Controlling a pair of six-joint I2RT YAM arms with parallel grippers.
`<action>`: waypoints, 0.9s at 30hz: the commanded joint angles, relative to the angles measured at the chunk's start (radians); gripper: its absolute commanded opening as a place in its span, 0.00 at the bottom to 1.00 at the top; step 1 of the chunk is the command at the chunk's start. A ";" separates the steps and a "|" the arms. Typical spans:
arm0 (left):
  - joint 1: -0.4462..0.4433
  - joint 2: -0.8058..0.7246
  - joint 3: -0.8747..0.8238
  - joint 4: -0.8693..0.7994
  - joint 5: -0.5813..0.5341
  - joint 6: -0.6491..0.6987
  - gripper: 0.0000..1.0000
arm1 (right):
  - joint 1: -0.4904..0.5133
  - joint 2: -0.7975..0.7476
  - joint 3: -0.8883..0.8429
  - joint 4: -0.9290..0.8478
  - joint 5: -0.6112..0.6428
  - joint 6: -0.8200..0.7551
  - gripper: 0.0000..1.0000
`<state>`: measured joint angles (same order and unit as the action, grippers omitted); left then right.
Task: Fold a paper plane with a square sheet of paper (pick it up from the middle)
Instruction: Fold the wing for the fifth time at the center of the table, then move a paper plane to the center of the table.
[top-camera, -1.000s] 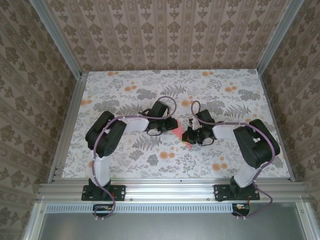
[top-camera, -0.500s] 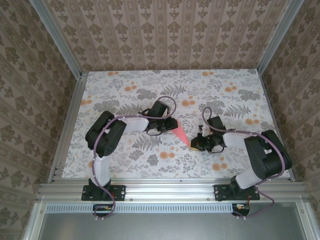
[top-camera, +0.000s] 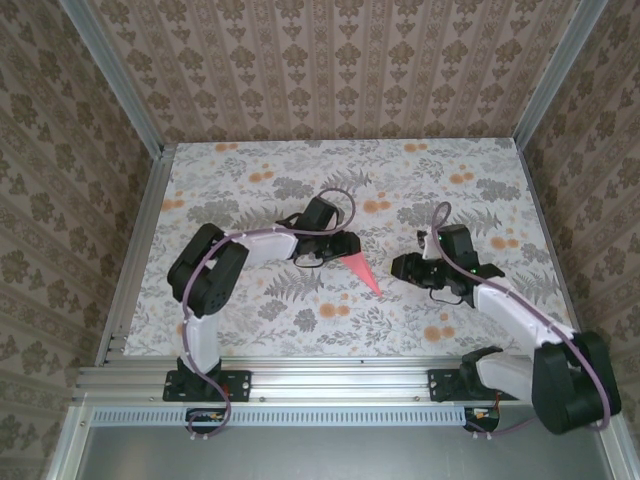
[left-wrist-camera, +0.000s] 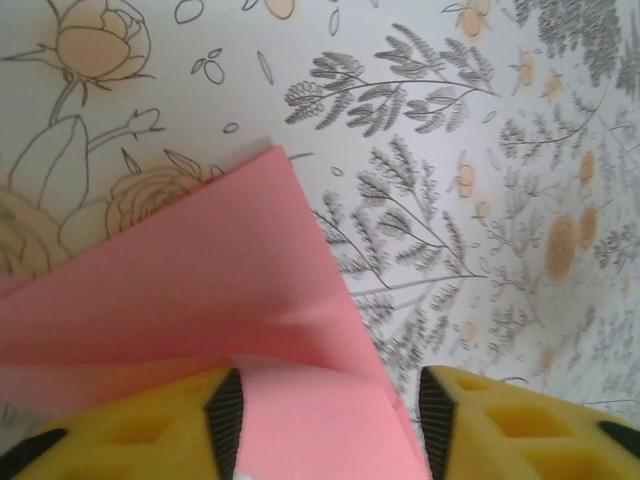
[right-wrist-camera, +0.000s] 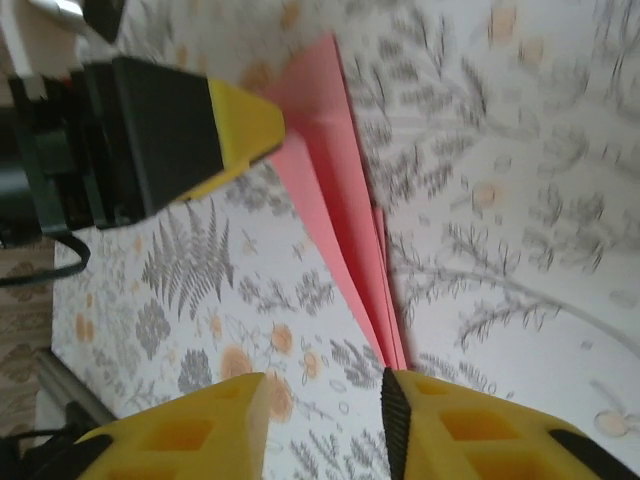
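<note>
Tabletop (top-camera: 230, 170), left pincer (left-wrist-camera: 322, 398) astride paper plane (left-wrist-camera: 200, 300)

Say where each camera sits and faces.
Top external: above and behind, facing down at the table; left arm, right arm show.
Left wrist: faces down at the paper plane, left end effector fingers flanking.
Right wrist: looks along the paper plane from its tip, past right end effector fingers.
Shared: all see the paper plane.

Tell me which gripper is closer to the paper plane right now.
Left. The left gripper straddles the wide tail of the paper plane, with paper between its open fingers. The right gripper hangs open just beyond the pointed nose.
</note>
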<state>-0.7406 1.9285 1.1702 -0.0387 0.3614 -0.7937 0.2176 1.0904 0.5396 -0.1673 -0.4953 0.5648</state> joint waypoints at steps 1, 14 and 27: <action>-0.013 -0.125 0.049 -0.100 -0.064 0.036 0.62 | -0.006 -0.092 -0.008 0.059 0.142 -0.032 0.44; -0.102 -0.172 0.075 -0.365 -0.303 -0.067 0.70 | -0.039 -0.145 -0.120 0.211 0.269 0.098 1.00; -0.118 -0.115 0.070 -0.334 -0.309 -0.203 0.72 | -0.050 -0.095 -0.129 0.290 0.148 0.046 1.00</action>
<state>-0.8570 1.7859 1.2228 -0.3523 0.0704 -0.9508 0.1722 0.9802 0.4271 0.0818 -0.3183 0.6060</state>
